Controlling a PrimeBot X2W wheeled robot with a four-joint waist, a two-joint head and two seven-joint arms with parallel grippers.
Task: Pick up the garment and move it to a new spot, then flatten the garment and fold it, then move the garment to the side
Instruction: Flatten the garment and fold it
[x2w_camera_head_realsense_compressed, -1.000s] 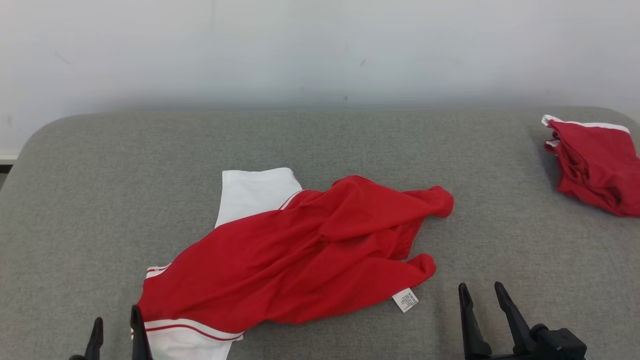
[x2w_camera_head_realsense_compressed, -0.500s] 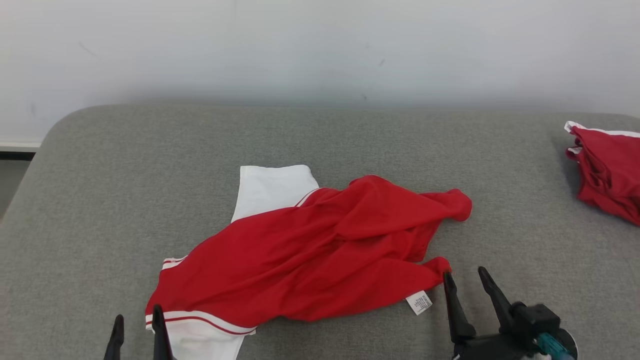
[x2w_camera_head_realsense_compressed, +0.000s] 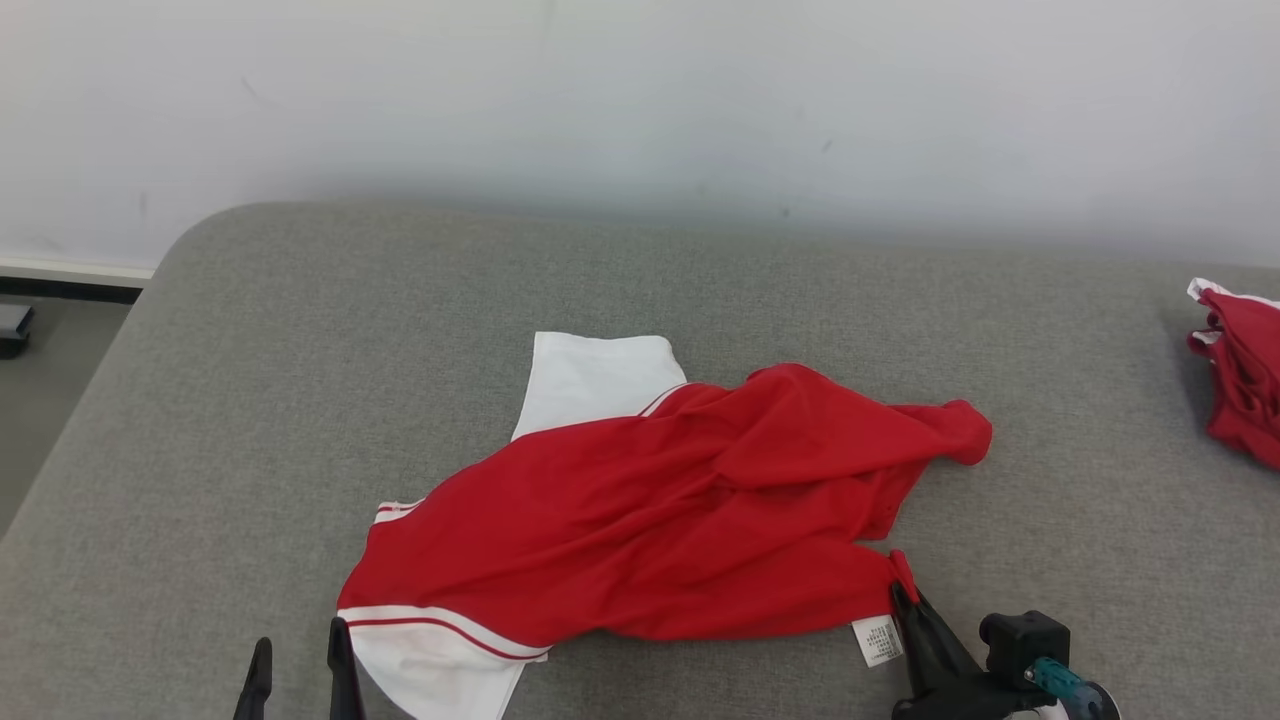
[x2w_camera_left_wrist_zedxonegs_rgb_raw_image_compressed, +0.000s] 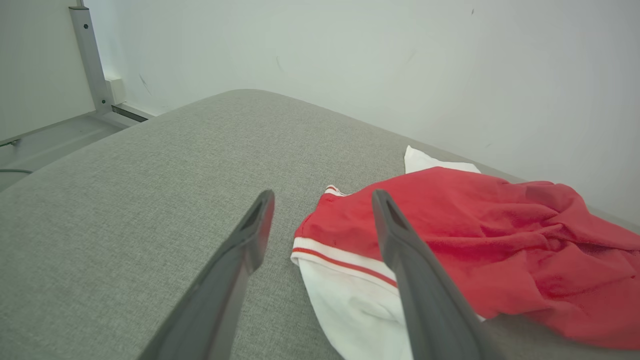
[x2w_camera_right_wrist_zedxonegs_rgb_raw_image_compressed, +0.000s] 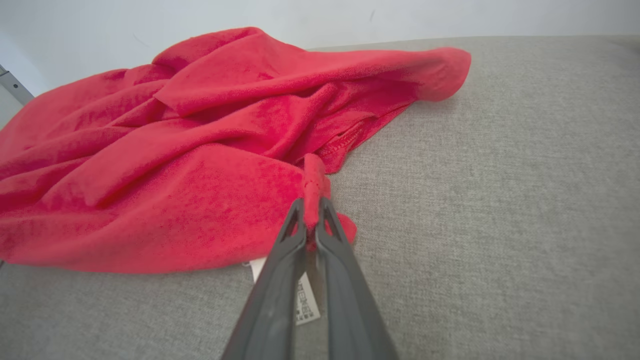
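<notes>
The garment (x2w_camera_head_realsense_compressed: 680, 520), a crumpled red top with white sections, lies a little right of centre on the grey padded bench (x2w_camera_head_realsense_compressed: 250, 400), nearer the front edge than the wall. A white panel (x2w_camera_head_realsense_compressed: 595, 380) sticks out flat from under the red cloth on the far side, and a white hem piece (x2w_camera_head_realsense_compressed: 440, 670) edged with a red stripe lies at the near left corner. The red body is bunched into long folds, with one rounded end reaching out to the right. At the near right corner the right pincer (x2w_camera_head_realsense_compressed: 900, 592) has its two dark fingers pressed together on a small ridge of red fabric, which stands up between the tips in the right wrist view. A white care label (x2w_camera_head_realsense_compressed: 877, 640) lies flat on the bench just beside those fingers, partly under them in the wrist view. The left pincer (x2w_camera_head_realsense_compressed: 300, 635) is spread wide at the near left, just beside the striped hem; its fingers are held clear of the cloth. Well apart, at the right edge of the bench, sits a second red garment (x2w_camera_head_realsense_compressed: 1240, 375) with white trim, bunched up. Behind the bench rises a plain white wall (x2w_camera_head_realsense_compressed: 640, 90), and a strip of grey floor (x2w_camera_head_realsense_compressed: 50, 400) shows to the left.
</notes>
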